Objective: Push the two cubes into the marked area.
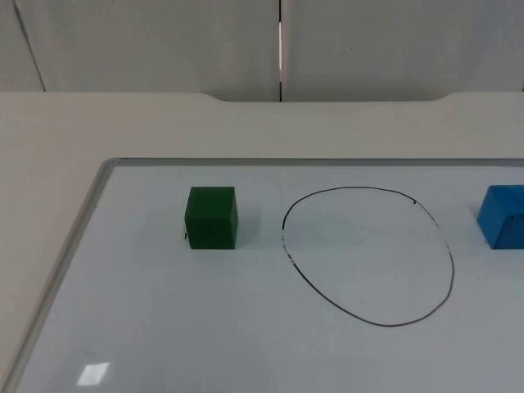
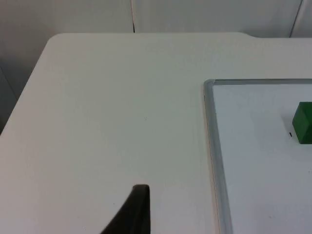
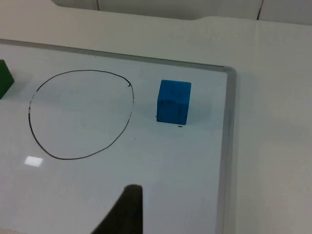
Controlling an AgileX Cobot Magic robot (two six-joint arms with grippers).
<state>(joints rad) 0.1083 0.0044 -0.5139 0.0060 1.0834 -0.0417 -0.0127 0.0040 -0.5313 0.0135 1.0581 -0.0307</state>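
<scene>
The green cube [image 1: 212,217] is located just outside the left of the drawn oval [image 1: 368,255] on the whiteboard [image 1: 164,327]; the blue cube [image 1: 503,215] is located beyond its right. Both remain unpushed. Each gripper is held back above its own side; finger separation cannot be determined. The blue cube is nearer the right gripper [image 3: 127,209], the green nearer the left gripper [image 2: 134,212].

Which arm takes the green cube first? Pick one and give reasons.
Left. The green cube sits left of the drawn oval, near the whiteboard's left edge, where the left gripper hovers. The blue cube lies on the oval's other side, nearer the right gripper.
</scene>
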